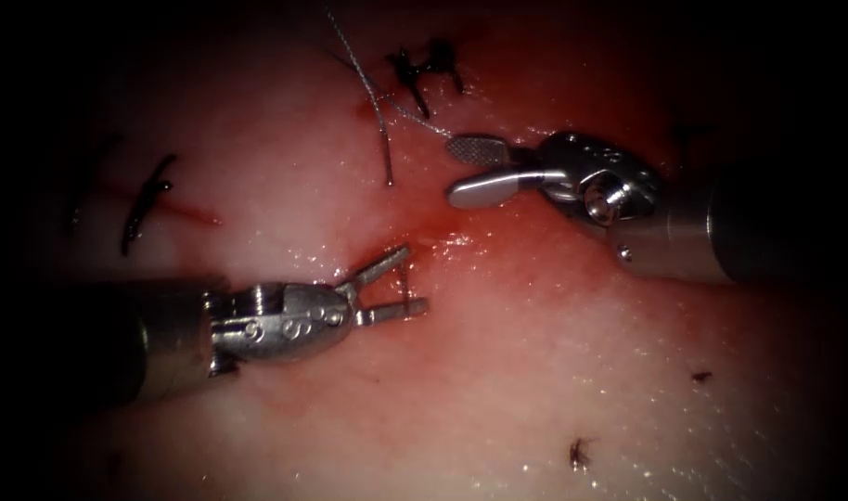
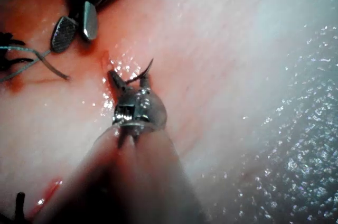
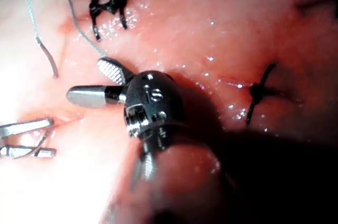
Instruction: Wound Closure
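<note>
Left tool (image 1: 407, 281): jaws apart, needle (image 1: 404, 280) lying across the gap betw them; can't tell if they grip it

Needle: thin, dark, curved; sits over red fluid (image 1: 461, 255) at the cut (image 1: 438, 243); tip visible past jaws in left wrist view (image 2: 148, 67); can't tell if it's in tissue

Right tool (image 1: 468, 171): jaws spread wide, holding nothing; just right of cut

Thread (image 1: 373, 93): pale strand runs from top, passes by right tool's upper jaw

Knots (image 1: 424, 65): dark tied stitch above right tool; another at far left (image 1: 146, 199)

Tissue (image 1: 554, 371): pale, wet, reddened round cut
</note>
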Tool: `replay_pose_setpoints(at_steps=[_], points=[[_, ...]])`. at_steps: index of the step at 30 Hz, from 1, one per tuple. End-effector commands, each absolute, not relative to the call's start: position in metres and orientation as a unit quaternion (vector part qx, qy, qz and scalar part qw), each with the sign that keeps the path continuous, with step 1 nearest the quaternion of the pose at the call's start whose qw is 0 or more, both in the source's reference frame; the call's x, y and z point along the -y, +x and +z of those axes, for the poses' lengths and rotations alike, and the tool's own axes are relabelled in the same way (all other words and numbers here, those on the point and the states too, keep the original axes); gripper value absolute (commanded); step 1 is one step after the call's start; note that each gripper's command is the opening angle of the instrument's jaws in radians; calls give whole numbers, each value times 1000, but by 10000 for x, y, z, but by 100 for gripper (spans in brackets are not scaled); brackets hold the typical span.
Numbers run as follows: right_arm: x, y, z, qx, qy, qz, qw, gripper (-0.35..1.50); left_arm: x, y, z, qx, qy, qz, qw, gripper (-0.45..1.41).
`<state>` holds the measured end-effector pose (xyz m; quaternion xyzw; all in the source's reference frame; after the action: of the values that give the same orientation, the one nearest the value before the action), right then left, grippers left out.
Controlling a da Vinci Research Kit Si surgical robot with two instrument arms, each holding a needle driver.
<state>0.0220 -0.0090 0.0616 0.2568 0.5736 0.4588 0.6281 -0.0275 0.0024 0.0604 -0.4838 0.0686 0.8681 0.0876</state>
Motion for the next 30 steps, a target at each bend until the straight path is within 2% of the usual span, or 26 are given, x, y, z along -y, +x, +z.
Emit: replay_pose_setpoints(at_steps=[1, 4, 5, 12, 17, 23, 30], points=[[98, 227, 622, -573, 258, 459, 628, 111, -21, -280, 613, -65, -488, 866, 85, 15], [100, 227, 623, -573, 260, 460, 627, 108, -24, -280, 617, -43, -506, 857, 86, -42], [100, 227, 623, -573, 259, 460, 627, 108, -24, -281, 616, -34, -512, 854, 89, -45], [105, 227, 625, -568, 271, 471, 619, 98, -18, -286, 603, 44, -548, 826, 127, -45], [114, 228, 627, -557, 291, 485, 609, 84, -15, -289, 588, 129, -561, 795, 189, -45], [124, 228, 629, -544, 314, 489, 605, 84, -12, -292, 567, 245, -580, 726, 275, -45], [127, 228, 631, -528, 330, 495, 606, 72, -15, -295, 541, 340, -558, 666, 359, -45]])
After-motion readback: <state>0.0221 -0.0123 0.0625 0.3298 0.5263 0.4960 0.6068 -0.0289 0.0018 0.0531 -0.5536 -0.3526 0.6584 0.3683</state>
